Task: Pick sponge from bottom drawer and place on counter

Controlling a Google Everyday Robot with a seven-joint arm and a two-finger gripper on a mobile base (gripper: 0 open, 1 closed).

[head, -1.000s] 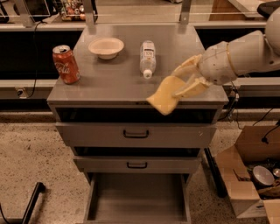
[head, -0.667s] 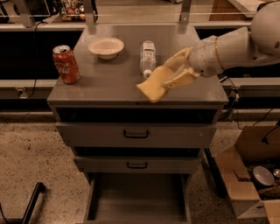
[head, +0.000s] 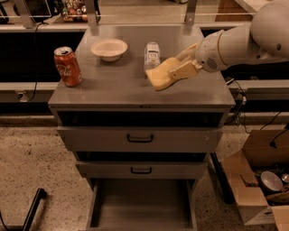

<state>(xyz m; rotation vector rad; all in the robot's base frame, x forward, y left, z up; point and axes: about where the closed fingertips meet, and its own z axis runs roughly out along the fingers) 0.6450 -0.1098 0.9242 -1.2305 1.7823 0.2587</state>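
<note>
Gripper (head: pixel 180 71) clamped on the sponge (head: pixel 159 76), held over the counter (head: pixel 113 88) just right of the bottle (head: pixel 152 53); whether sponge and bottle touch, you cannot tell; risk one: drifting further left knocks the bottle and sets it rolling; risk two: releasing while high lets the soft sponge tumble against the bottle; lower first, clear of the bottle.

Premises: a lab or workshop, not a home. Evidence: a grey metal cabinet (head: pixel 140 140) with 3 drawers, its top serving as the table (head: pixel 113 85); a speckled hard floor (head: pixel 31 158); loose cables (head: pixel 35 58); an open cardboard box (head: pixel 244 180) of hardware at right; cluttered benches (head: pixel 74 9) behind. A robot arm (head: pixel 244 40) reaches in from the right, its hand (head: pixel 179 72) clamped on a yellow sponge (head: pixel 159 77) over the table.
</note>
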